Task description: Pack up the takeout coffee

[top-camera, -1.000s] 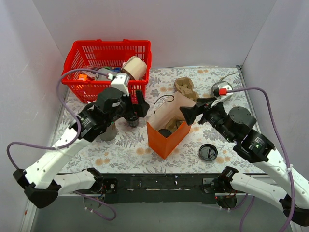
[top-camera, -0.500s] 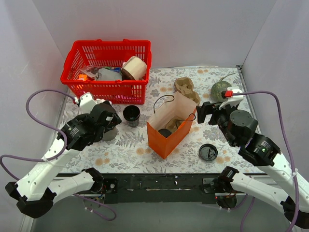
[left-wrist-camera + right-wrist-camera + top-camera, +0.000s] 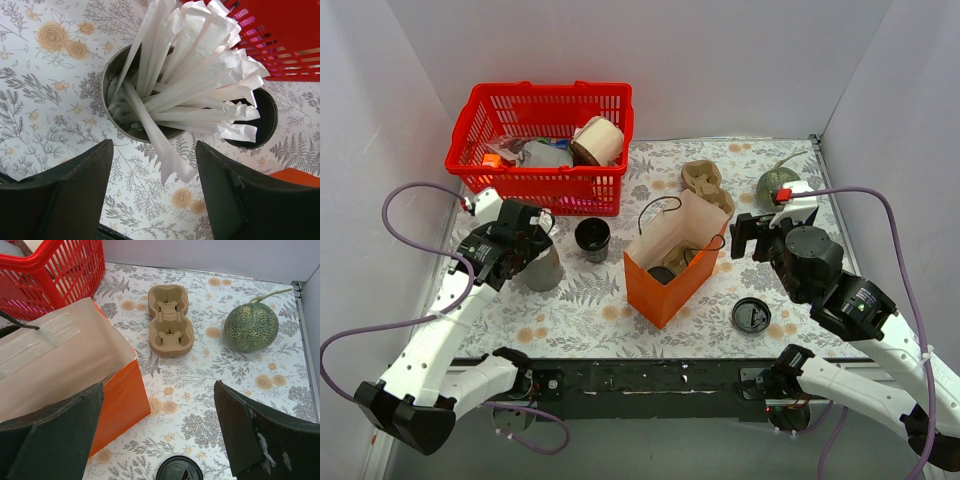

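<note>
The takeout coffee, a small black cup [image 3: 591,238], stands upright on the table between the red basket and the orange bag [image 3: 670,270]. In the left wrist view the cup [image 3: 264,125] shows at the right, partly behind white sticks. My left gripper [image 3: 520,250] hovers over the grey cup of sticks [image 3: 140,100], left of the coffee. Its jaws are open around bare table [image 3: 155,187], with only a stick's tip hanging between them. My right gripper [image 3: 748,238] hangs open and empty [image 3: 160,440] to the right of the bag [image 3: 117,390].
A flat black lid [image 3: 751,315] lies near the front right [image 3: 180,471]. A cardboard cup carrier [image 3: 169,322] and a green melon [image 3: 251,326] sit at the back right. The red basket [image 3: 542,140] holds several items at the back left.
My left arm has pulled back from the black cup to the left, over the grey cup, and its jaws have narrowed a little. The right gripper has drawn back from the bag's mouth.
</note>
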Controlling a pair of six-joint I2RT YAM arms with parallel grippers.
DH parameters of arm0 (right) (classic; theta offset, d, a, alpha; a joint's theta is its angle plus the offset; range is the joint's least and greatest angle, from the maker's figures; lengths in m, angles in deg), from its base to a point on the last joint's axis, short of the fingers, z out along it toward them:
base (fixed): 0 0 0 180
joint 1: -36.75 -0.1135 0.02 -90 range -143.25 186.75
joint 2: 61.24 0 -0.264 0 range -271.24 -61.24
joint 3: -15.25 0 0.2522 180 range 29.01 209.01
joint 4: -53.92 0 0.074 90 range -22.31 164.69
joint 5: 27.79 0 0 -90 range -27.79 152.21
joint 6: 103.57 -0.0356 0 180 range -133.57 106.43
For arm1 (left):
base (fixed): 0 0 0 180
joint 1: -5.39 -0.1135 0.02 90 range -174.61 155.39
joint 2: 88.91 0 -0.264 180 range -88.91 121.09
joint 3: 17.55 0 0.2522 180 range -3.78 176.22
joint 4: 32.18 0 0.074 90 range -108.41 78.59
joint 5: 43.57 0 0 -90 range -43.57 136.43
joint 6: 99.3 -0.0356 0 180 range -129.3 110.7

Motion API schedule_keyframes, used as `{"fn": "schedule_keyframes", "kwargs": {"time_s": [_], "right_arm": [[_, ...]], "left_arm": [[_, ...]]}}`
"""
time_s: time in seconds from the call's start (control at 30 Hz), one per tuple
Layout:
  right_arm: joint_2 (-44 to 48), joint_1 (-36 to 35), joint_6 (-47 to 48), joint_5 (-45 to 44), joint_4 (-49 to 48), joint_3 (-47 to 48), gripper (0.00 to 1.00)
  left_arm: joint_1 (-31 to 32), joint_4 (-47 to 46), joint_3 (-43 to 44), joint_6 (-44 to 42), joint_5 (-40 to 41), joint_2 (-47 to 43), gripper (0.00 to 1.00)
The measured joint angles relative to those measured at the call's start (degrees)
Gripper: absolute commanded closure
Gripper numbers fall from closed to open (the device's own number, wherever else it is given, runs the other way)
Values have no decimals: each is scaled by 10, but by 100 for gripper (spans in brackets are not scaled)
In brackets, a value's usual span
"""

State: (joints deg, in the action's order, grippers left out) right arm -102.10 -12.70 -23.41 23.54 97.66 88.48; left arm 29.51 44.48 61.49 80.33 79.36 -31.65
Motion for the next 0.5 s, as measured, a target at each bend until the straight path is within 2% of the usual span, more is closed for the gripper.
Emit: {"fn": "schedule_keyframes", "kwargs": {"time_s": [0.07,0.23,0.37,0.4,0.5], "right_arm": [[0,0,0,-4,2,0,2],[0,0,0,-10,4,0,2],[0,0,-1,-14,4,0,2],[0,0,-1,-14,4,0,2],[0,0,-1,-16,4,0,2]], "left_arm": [[-6,-13,-5,-9,-11,0,46],[-14,-21,-25,-17,-27,0,53],[-15,-19,-35,-18,-37,0,71],[-15,-20,-36,-16,-39,0,80],[-15,-21,-36,-16,-44,0,99]]}}
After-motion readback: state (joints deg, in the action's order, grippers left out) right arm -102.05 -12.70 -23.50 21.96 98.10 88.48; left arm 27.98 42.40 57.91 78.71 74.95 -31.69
